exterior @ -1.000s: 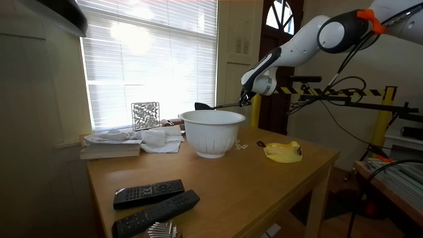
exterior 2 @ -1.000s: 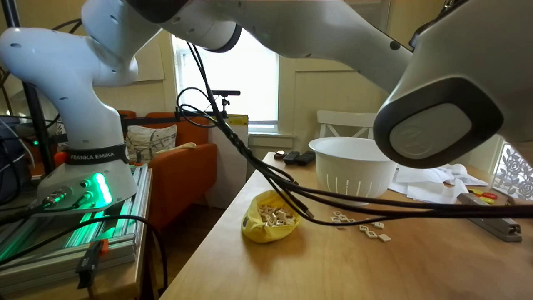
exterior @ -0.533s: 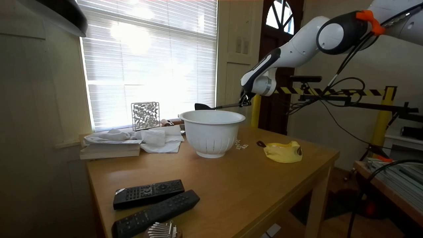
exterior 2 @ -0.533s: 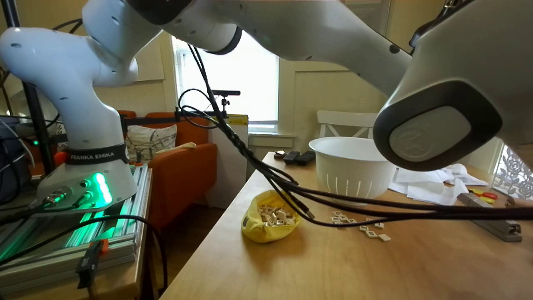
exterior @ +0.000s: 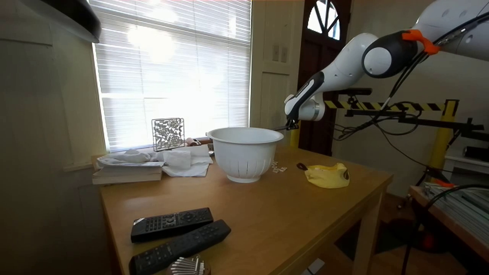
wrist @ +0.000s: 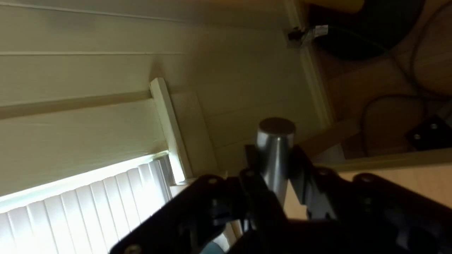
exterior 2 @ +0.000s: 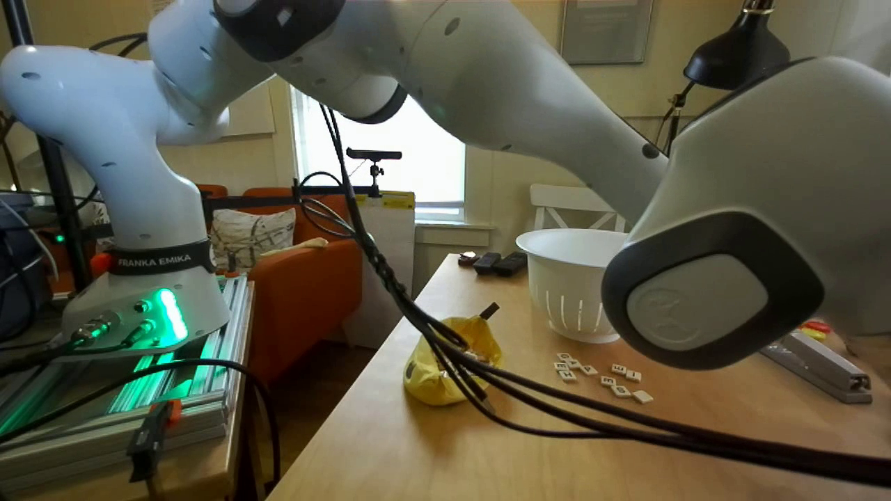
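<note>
My gripper (exterior: 292, 124) is shut on the metal handle of a spatula (wrist: 276, 155), whose round end sticks out past the fingers in the wrist view. In an exterior view a short stretch of the spatula (exterior: 281, 128) runs left from the gripper to the rim of a white slotted bowl (exterior: 244, 156). Its black head is out of sight; I cannot tell whether it is inside the bowl or behind it. The white bowl (exterior 2: 567, 278) stands upright on the wooden table. The gripper itself is out of the picture in the view facing the robot base.
A yellow bag (exterior: 327, 176) of tiles and several loose letter tiles (exterior 2: 620, 392) lie near the bowl. Two black remotes (exterior: 172, 224), papers (exterior: 187, 164) and a grey stapler-like object (exterior 2: 828, 369) are also on the table. Arm cables (exterior 2: 390, 278) hang low over the bag.
The arm has come down and shifted slightly right in an exterior view. The spatula's black head, earlier visible above the bowl's rim, has dropped out of sight. The cables hang lower.
</note>
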### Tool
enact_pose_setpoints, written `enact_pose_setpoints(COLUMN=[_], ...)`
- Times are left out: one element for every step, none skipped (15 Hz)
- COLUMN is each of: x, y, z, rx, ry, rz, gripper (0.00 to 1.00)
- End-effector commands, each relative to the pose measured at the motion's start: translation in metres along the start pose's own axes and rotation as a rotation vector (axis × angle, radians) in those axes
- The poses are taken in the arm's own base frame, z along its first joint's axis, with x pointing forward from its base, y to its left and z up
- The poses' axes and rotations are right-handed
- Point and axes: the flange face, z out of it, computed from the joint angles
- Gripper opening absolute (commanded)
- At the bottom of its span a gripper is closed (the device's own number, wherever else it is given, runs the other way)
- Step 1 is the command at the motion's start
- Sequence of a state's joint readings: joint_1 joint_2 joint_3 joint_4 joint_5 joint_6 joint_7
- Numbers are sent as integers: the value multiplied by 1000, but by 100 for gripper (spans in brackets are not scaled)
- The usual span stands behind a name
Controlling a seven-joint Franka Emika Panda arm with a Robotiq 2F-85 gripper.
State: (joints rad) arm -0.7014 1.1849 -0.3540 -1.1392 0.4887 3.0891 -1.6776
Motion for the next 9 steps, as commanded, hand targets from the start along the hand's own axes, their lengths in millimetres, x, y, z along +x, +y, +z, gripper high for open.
enact_pose_setpoints(x=[2,1,1,1,0,0,0,-1,-2], y=[5,4,4,5,6,6,6,6,5], z=[4,4,4,3,2,1,0,-1,-1], rx=[-39,-33,-31,-23,-22,-12,-4,18,43], ry=[-27,-38,-43,-52,-59,-67,-69,-76,-79], rz=[-2,-5,-15,-29,-36,-41,-50,-58,-67], gripper=[6,6,6,6,6,6,6,6,6])
